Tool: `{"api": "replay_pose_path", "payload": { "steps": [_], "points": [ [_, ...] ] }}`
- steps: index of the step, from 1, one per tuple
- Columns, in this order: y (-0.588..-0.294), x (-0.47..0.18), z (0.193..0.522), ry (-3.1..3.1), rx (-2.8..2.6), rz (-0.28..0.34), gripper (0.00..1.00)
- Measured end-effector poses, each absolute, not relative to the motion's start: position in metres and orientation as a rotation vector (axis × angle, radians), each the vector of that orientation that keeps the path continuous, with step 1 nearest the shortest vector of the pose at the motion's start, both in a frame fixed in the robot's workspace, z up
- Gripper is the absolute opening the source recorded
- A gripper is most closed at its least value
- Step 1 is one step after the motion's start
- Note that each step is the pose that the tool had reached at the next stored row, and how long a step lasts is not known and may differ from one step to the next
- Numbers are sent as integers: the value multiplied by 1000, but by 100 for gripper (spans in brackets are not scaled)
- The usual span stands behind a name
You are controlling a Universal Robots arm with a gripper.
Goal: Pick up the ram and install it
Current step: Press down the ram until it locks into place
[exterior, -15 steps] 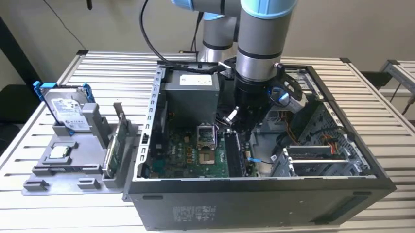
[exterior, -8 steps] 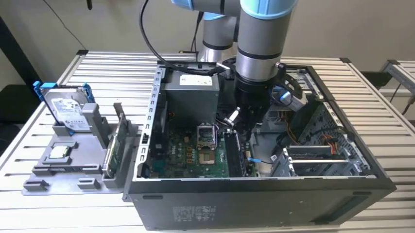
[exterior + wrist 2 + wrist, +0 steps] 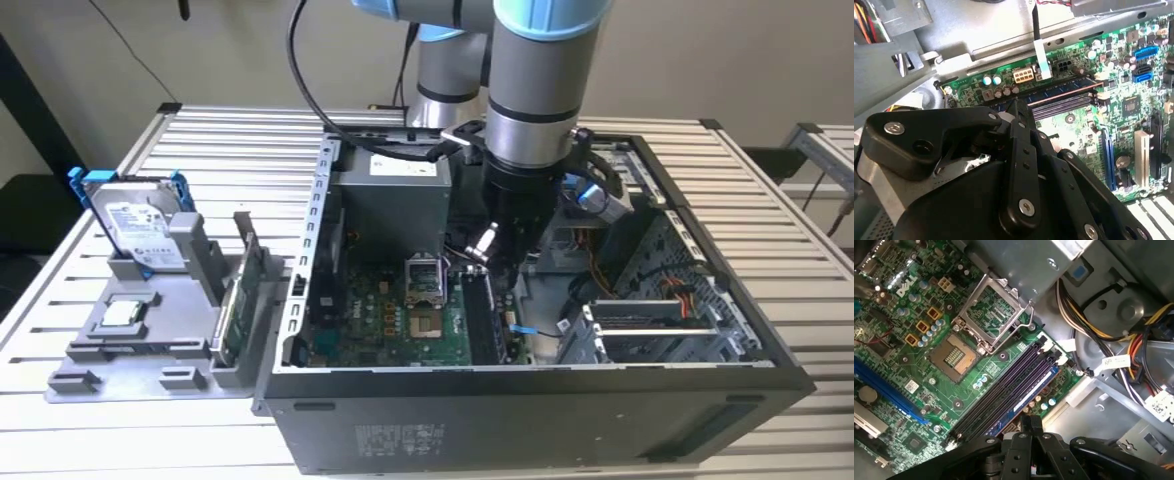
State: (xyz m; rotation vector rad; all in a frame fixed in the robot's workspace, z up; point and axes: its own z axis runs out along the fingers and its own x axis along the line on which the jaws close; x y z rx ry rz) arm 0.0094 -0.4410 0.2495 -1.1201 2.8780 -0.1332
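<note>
The ram [image 3: 1064,91] lies edge-up in one of the memory slots [image 3: 1004,390] of the motherboard [image 3: 387,325]. This is the outermost slot of the row, farthest from the open processor socket [image 3: 986,315]. In both wrist views it reads as a dark blue strip with black chips [image 3: 1026,397], with empty black slots on one side only.

In the exterior view the slot row sits just right of the frame's centre, inside the open computer case [image 3: 534,410], and its long axis runs from the lower middle of the frame up toward the arm.

The gripper [image 3: 1016,106] stands nose-down over the end of the ram that is uppermost in the exterior view [image 3: 487,255]. Its tip is directly above the stick and touching it or very nearly so [image 3: 1031,421].

The ram's length runs straight away from the tip, along the slot line, so most of the stick lies beyond the gripper, not under it.

The jaws are drawn together into a single narrow tip with no gap between them. I judge that they bear on the ram's top edge and do not clasp it, though the contact itself is hidden.

By this reading the ram is already in its slot, and full seating at both ends cannot be confirmed.

At the exterior view's left a hard drive [image 3: 140,230] stands in a grey fixture [image 3: 120,345] on the table [image 3: 80,440], well apart from the work.
</note>
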Motion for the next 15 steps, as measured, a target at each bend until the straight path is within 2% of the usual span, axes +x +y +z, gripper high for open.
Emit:
{"api": "replay_pose_path", "payload": {
  "steps": [15],
  "points": [
    [-442, 9, 249, 2820, -1323, -105, 11]
  ]
}}
